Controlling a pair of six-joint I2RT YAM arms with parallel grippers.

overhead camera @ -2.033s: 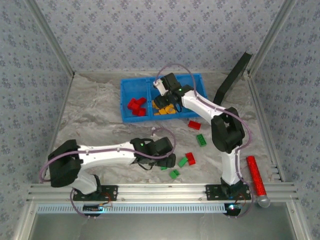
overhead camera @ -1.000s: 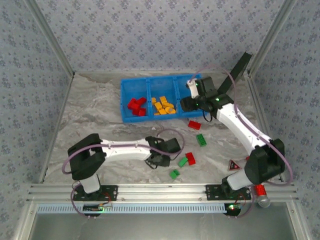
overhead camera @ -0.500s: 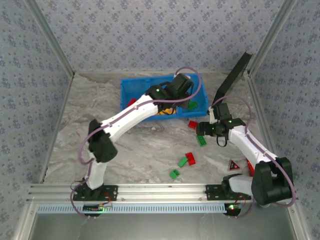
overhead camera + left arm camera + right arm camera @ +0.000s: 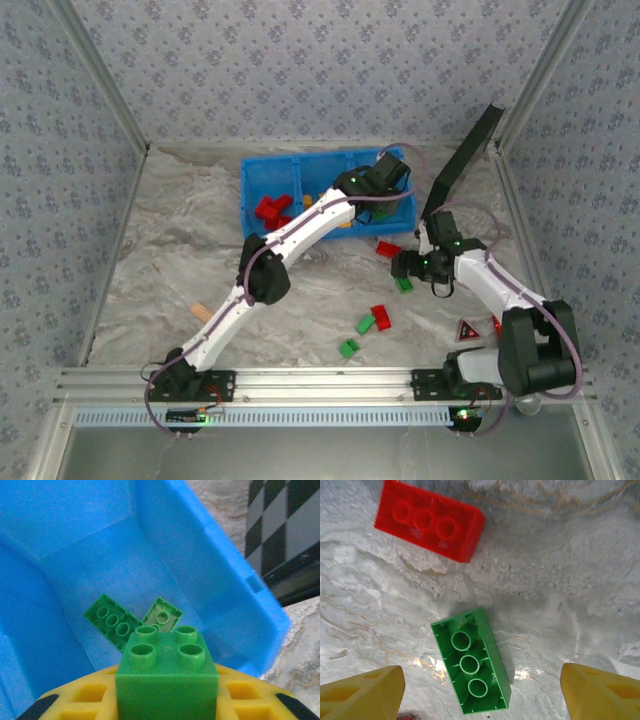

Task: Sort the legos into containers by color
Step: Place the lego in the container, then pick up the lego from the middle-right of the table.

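Observation:
The blue bin [image 4: 246, 203] stands at the back; its left compartment holds red legos [image 4: 271, 212] and my left arm hides most of the orange ones in the middle. My left gripper [image 4: 386, 181] hangs over the right compartment, shut on a square green lego [image 4: 166, 672]. Two green legos [image 4: 114, 620] lie on the floor below it. My right gripper [image 4: 407, 266] is open and low over an upside-down green lego [image 4: 472, 664], its fingers on either side and apart from it. A red lego [image 4: 427, 519] lies just beyond. More legos, green [image 4: 348, 347] and red [image 4: 381, 316], sit nearer the front.
A black checkered slab [image 4: 466, 153] leans in the back right corner beside the bin. A tan block [image 4: 203, 312] lies beside my left upper arm. A red triangle sign [image 4: 467, 330] sits by my right arm's base. Patterned walls and metal rails enclose the table.
My left arm carried the green lego from the table to the bin's right compartment. My right arm left the bin and came down over the green lego, its jaws wider.

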